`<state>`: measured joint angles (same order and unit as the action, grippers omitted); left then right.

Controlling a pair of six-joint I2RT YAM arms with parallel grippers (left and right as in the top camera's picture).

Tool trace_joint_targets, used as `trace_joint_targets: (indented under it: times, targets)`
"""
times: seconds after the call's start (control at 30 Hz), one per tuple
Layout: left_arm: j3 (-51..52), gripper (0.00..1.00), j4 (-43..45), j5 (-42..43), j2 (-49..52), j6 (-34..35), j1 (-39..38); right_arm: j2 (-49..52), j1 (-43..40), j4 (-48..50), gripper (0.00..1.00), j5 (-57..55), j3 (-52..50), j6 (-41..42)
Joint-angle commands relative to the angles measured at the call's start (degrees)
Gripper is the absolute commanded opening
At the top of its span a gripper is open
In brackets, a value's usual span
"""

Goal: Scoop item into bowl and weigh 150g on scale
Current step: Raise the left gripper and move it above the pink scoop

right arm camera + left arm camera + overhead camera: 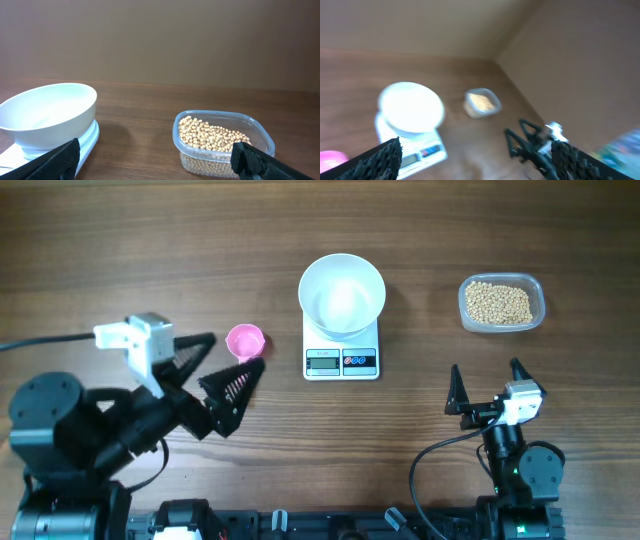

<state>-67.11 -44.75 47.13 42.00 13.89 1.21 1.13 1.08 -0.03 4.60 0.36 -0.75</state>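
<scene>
A white bowl [342, 293] stands empty on the small white scale [342, 360] at the table's middle; both show again as the bowl [47, 115] and the scale [86, 142] in the right wrist view. Beige beans [498, 303] fill a clear plastic tub [537, 300] at the right, seen closer as beans [212, 136]. My left gripper [226, 358] stands open just left of the scale, beside a small pink cup [245, 340], holding nothing. My right gripper [487, 379] rests open near the front edge, below the tub, also holding nothing. The left wrist view is blurred.
The pink cup [331, 161] sits a short way left of the scale [415, 152]. Bare wooden table [420, 240] surrounds everything. A brown wall [160, 40] rises behind the table.
</scene>
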Motion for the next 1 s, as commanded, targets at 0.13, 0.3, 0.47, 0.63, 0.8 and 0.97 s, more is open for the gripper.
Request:
trace_joint_targets:
  times: [0.13,0.3,0.47,0.63,0.8,0.97]
  targets:
    - [-2.4,1.00,-0.8,3.9,1.1,1.6,-0.3,-0.1,0.0,0.1,0.99,-0.7,-0.1,-0.7]
    - [-11.8,1.00,-14.2,-8.2,7.6,-1.1,-2.4,-0.1,0.0,0.1,1.00,-0.8,-0.1,-0.7]
    - [-24.5,1.00,-31.2,-25.8,18.8,-1.7,-7.8,-0.1,0.0,0.1,1.00,-0.8,-0.1,-0.7]
    - [-27.3,1.00,-33.1,-24.2,23.6,-1.4,-9.8,-0.1,0.0,0.1,1.00,-0.8,-0.1,-0.7]
    - [-27.3,1.00,-33.7,-20.8,26.3,3.0,-9.8,-0.1,0.0,0.1,1.00,-0.8,-0.1,-0.7]
    - [-27.3,1.00,-36.2,-21.3,28.3,2.9,-9.8,-0.1,0.0,0.1,1.00,-0.8,-0.1,-0.7]
